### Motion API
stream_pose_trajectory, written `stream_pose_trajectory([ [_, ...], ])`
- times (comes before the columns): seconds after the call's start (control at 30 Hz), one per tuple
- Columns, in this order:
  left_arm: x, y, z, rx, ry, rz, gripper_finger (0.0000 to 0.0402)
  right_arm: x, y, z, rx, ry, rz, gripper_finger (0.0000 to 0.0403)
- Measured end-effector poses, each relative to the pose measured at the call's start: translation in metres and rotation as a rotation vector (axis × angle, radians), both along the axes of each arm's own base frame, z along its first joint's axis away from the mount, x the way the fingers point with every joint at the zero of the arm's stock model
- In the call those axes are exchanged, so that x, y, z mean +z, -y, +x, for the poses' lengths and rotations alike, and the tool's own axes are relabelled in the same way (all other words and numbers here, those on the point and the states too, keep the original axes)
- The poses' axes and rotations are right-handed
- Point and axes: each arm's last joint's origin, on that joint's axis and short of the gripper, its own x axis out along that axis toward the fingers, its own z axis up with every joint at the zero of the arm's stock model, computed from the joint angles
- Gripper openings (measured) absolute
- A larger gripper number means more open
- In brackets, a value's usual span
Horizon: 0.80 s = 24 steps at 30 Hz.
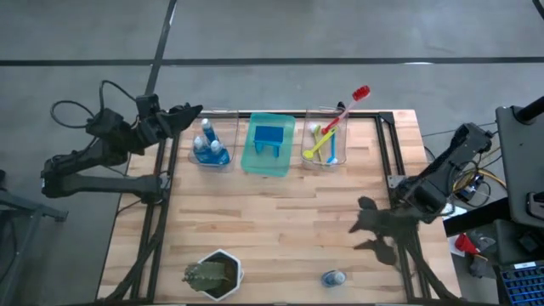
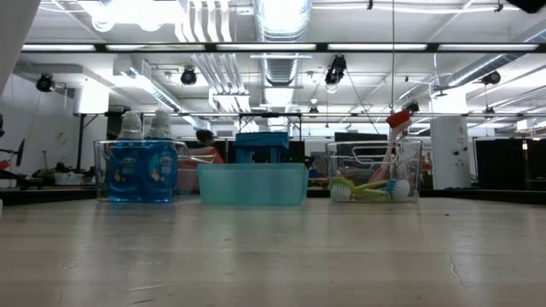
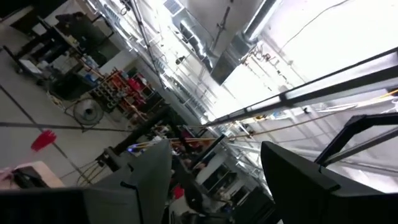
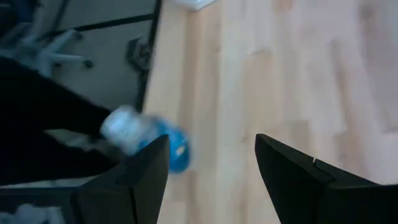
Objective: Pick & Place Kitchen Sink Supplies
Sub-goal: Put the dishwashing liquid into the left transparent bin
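Note:
A small blue bottle with a pale cap stands upright near the table's front edge; the right wrist view shows this bottle just ahead of the fingers. My right gripper hovers open above the table's right part, slanting down toward the bottle, clear of it. Three more blue bottles stand in a clear bin at the back. A small blue stand rests in a green tray. Several brushes lean in another clear bin. My left gripper is raised at the far left, open with nothing between its fingers.
A green plant in a white hexagonal pot stands at the near left edge. A red brush head sticks out past the table's far edge. Bare wood lies between the bins and the front edge. A black frame runs along the table's right side.

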Motion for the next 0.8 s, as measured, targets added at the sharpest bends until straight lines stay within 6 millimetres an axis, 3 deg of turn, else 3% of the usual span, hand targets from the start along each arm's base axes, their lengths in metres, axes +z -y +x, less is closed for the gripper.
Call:
stream_pose_trajectory([
  [0.27,0.009,-0.001,-0.006,0.070,0.054,-0.010,0.0239,-0.033,-0.017,-0.031,0.049,0.008,0.196,0.0264],
  [0.6,0.021,-0.001,-0.008,0.089,0.080,-0.007,0.0239,-0.083,-0.044,-0.047,0.113,-0.085,0.050,0.0322],
  [0.8,0.021,-0.003,-0.002,0.112,0.064,-0.005,0.0239,-0.110,-0.057,-0.040,0.128,-0.049,-0.001,0.0329],
])
